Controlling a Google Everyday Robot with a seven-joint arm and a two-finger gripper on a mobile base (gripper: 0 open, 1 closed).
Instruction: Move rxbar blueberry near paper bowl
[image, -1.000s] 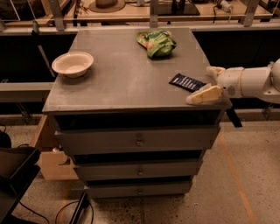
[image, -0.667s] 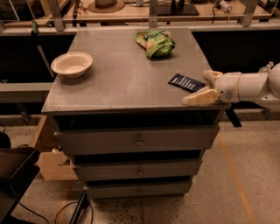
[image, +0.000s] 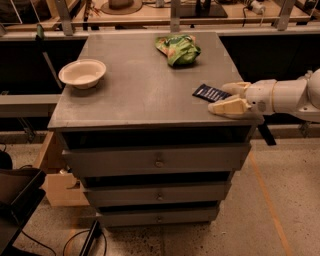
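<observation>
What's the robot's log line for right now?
pincer: open, right edge of cabinet | rxbar blueberry: flat beside pincer, not gripped | paper bowl: far left

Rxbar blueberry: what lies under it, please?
The rxbar blueberry lies flat on the grey cabinet top; anything directly beneath the wrapper is covered. The open tool is beside it at the cabinet's right edge, not under it.

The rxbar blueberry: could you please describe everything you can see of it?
The rxbar blueberry is a small, flat, dark navy rectangular wrapper with white text. It lies flat and at an angle near the right front edge of the grey cabinet top. The open gripper reaches in from the right, straddling the bar's right end; whether it touches is unclear.
</observation>
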